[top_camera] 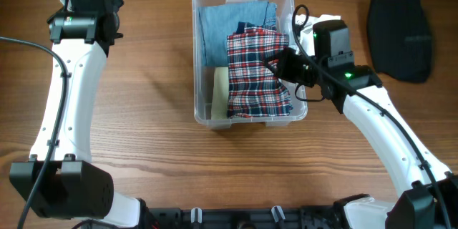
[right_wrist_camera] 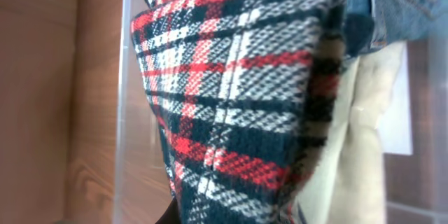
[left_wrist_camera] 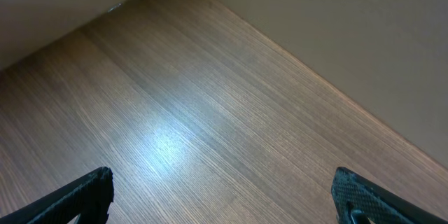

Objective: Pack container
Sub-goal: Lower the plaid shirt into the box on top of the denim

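The clear plastic container (top_camera: pixel 195 79) stands at the table's back centre. Inside it lie a blue denim garment (top_camera: pixel 222 32), a cream garment (top_camera: pixel 219 93) and a red, navy and white plaid garment (top_camera: pixel 254 71). My right gripper (top_camera: pixel 280 64) reaches over the container's right wall and is shut on the plaid garment's right edge. In the right wrist view the plaid cloth (right_wrist_camera: pixel 238 91) fills the frame and hides the fingers, with denim (right_wrist_camera: pixel 399 7) and cream cloth (right_wrist_camera: pixel 364 133) behind it. My left gripper (left_wrist_camera: pixel 224 197) hangs open over bare wood at the far left, holding nothing.
A folded black garment (top_camera: pixel 399 37) lies on the table at the back right. The left arm (top_camera: pixel 71 79) stretches along the table's left side. Bare wooden tabletop (top_camera: pixel 143 150) lies between the arms in front of the container.
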`<state>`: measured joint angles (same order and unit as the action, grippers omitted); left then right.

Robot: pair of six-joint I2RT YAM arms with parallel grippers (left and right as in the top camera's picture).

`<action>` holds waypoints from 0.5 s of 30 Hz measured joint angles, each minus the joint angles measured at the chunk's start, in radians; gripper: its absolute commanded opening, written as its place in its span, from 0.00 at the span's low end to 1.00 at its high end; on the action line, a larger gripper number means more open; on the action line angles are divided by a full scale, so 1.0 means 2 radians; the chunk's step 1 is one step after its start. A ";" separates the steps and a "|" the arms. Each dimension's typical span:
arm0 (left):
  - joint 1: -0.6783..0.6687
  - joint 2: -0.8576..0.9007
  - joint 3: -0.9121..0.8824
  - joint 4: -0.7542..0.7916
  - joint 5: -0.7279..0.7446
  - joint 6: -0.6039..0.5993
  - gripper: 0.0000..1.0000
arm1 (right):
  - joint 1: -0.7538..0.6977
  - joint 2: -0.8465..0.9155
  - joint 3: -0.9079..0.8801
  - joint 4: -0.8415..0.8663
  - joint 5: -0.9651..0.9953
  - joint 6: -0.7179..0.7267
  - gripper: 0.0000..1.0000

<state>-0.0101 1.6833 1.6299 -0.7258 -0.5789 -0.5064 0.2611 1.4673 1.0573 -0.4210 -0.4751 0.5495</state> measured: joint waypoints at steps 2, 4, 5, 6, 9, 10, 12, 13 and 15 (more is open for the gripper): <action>0.000 0.000 0.000 0.000 0.000 0.000 1.00 | 0.000 0.000 0.000 -0.002 0.008 -0.020 0.11; 0.000 0.000 0.000 0.000 0.000 0.000 1.00 | 0.001 0.000 0.000 -0.007 0.020 -0.042 0.27; 0.000 0.000 0.000 0.000 0.000 0.000 1.00 | 0.002 0.000 -0.001 -0.009 0.025 -0.052 0.32; 0.000 0.000 0.000 0.000 0.000 0.000 1.00 | 0.003 0.000 -0.001 -0.013 0.031 -0.062 0.42; 0.000 0.000 0.000 0.000 0.000 0.000 1.00 | 0.007 0.000 -0.001 -0.021 0.046 -0.085 0.61; 0.000 0.000 0.000 0.000 0.000 0.000 1.00 | 0.008 0.000 -0.001 -0.023 0.052 -0.099 0.70; 0.000 0.000 0.000 0.000 0.000 0.000 1.00 | 0.008 0.000 -0.001 -0.024 0.058 -0.112 0.77; 0.000 0.000 0.000 0.000 0.000 0.000 1.00 | 0.008 0.000 -0.001 -0.023 0.061 -0.120 0.80; 0.000 0.000 0.000 0.000 0.000 0.000 1.00 | 0.009 0.000 -0.001 -0.021 0.064 -0.132 0.85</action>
<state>-0.0101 1.6833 1.6299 -0.7258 -0.5789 -0.5064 0.2783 1.4673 1.0554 -0.4629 -0.3477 0.2855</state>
